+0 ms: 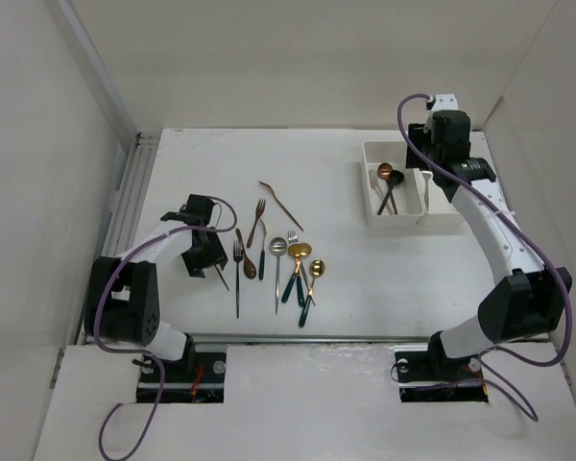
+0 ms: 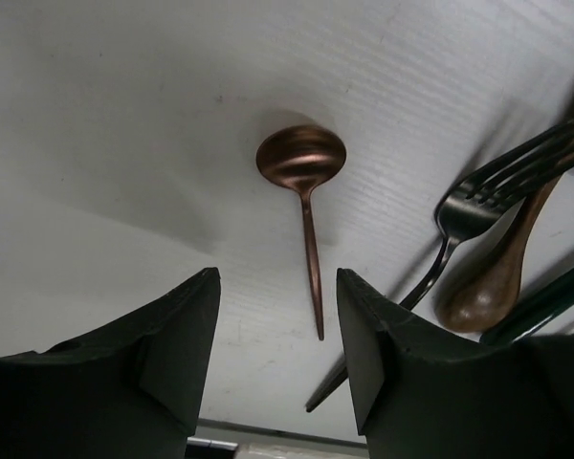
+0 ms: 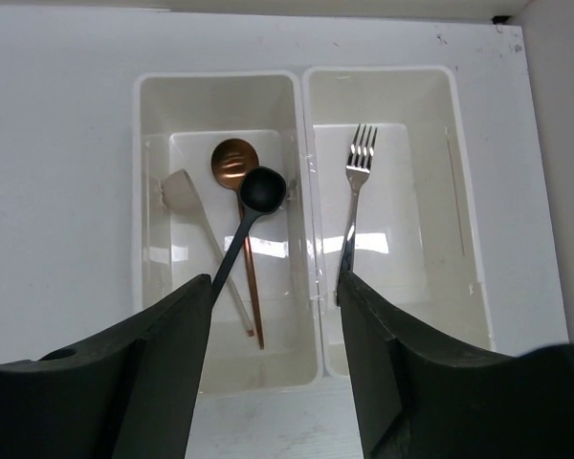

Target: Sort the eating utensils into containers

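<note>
Pickup step: left pincer (image 2: pixel 277 287) stands open astride the copper spoon (image 2: pixel 301 158), needing to close; right pincer (image 3: pixel 273 287) open above tray (image 3: pixel 220 75).

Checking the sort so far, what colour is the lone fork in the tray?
The fork is silver, seen best from the right wrist view.

Utensils (image 1: pixel 278 247) mid-table; four in containers (image 1: pixel 372 154)

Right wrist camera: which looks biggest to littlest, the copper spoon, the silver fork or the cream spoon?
Biggest: the copper spoon, then the silver fork, clearly shorter.
Littlest: the cream spoon, a bit shorter.
</note>
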